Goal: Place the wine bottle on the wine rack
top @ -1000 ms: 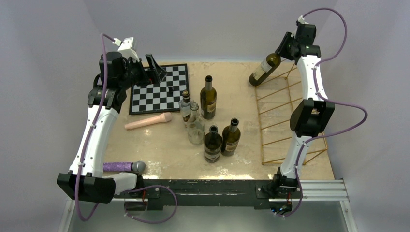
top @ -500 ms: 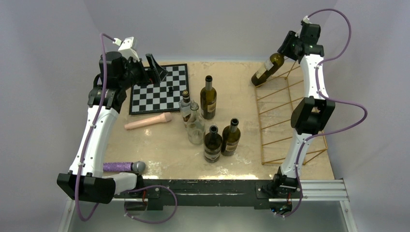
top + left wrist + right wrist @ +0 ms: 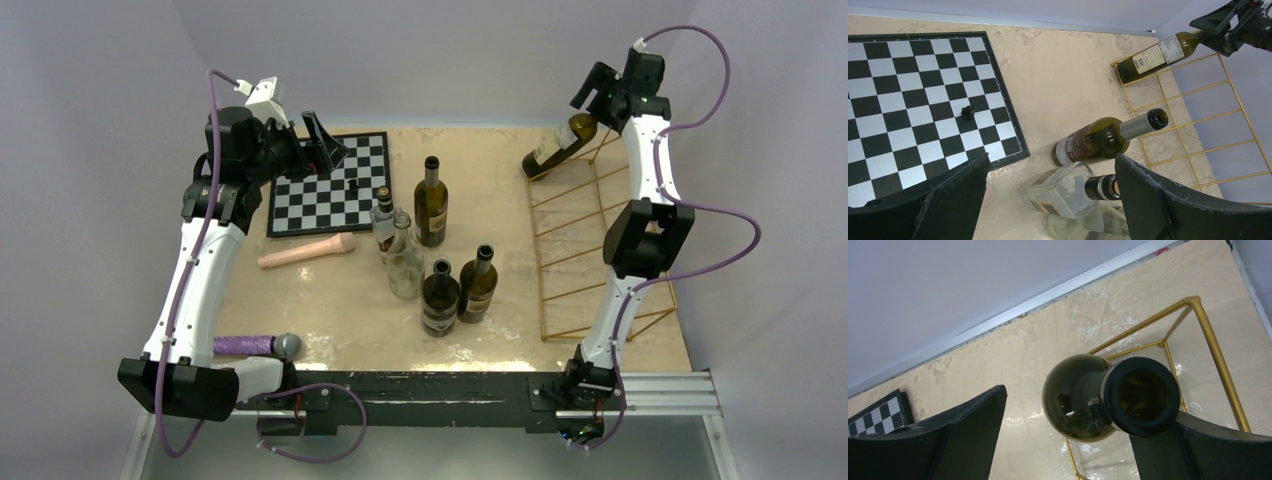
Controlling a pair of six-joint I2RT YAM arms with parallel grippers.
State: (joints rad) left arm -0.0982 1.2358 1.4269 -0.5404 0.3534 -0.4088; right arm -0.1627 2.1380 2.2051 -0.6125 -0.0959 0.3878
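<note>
One wine bottle (image 3: 558,149) tilted at wine rack (image 3: 537,256) corner.

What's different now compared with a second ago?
The right gripper carried the bottle rightward, its base now at the rack's far corner. Earlier clamped on the neck, it now stands open, so the bottle seems let go. The left gripper, chessboard and other bottles stayed put.
</note>
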